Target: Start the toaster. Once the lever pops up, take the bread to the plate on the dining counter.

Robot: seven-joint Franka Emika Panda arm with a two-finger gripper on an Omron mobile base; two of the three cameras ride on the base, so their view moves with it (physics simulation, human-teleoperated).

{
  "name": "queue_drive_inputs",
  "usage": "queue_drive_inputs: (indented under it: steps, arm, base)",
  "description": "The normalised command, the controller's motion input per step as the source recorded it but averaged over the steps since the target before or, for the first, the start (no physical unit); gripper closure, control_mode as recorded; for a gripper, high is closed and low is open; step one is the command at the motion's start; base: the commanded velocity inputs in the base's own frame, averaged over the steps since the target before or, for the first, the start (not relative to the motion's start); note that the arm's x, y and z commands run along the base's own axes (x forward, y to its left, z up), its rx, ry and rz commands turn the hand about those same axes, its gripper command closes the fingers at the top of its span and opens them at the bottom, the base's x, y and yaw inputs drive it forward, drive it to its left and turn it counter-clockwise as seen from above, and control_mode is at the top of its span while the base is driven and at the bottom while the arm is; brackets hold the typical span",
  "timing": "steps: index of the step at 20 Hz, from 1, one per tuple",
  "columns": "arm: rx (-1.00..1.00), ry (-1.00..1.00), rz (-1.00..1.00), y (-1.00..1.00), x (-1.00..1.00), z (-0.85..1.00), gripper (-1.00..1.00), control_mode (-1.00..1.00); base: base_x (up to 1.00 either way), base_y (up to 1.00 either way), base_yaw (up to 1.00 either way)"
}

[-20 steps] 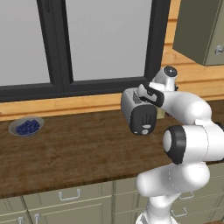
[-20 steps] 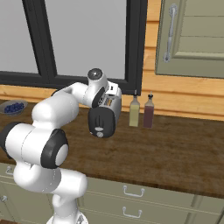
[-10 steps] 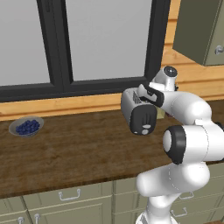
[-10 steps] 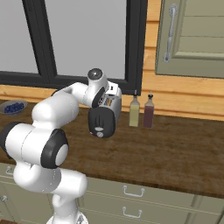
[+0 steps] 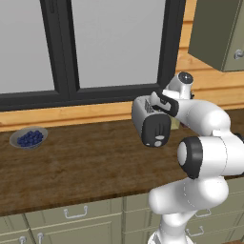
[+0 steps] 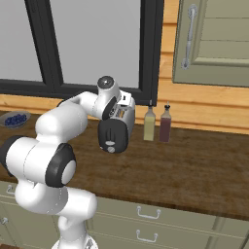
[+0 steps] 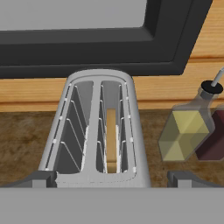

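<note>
Nearest the hand camera, the gripper (image 7: 112,179) shows as two dark finger tips at the bottom corners of the hand view, spread wide with one on each side of the toaster's near end and nothing between them. Just beyond, the toaster (image 7: 97,131) lies open to view from above: two slots with wire guides, and the bread (image 7: 111,139), a tan slice, standing on edge in the right-hand slot, sunk below the rim. To the right of the toaster stand a bottle of yellow oil (image 7: 183,131) and, partly behind it, a dark red bottle (image 7: 214,142); past them runs the wooden wall trim and the black window frame (image 7: 100,52).

From the base views, the toaster (image 5: 150,123) sits on the dark wood-grain counter (image 5: 71,162) with its dark end panel facing the robot, and the hand is poised directly over it. A grey bowl of blueberries (image 5: 29,138) rests well apart at the far left of the counter.

The step in hand looks like waiting for the toaster to pop: the bread is loaded but no grip is made. The lever cannot be made out in these pictures; it likely sits on the dark end panel. The next move calls for staying over the toaster until the pop, then gripping the bread.
</note>
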Motion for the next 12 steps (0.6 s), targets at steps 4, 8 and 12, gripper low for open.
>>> queue_drive_inputs:
  steps: [4, 8, 12]
  arm:
    - [0.0, 0.0, 0.0, 0.0, 0.0, 0.0, -1.0, -1.0]
    - [0.0, 0.0, 0.0, 0.0, 0.0, 0.0, -1.0, -1.0]
    - [0.0, 0.0, 0.0, 0.0, 0.0, 0.0, -1.0, -1.0]
  base:
    - [0.0, 0.0, 0.0]
    - [0.0, 0.0, 0.0]
    - [0.0, 0.0, 0.0]
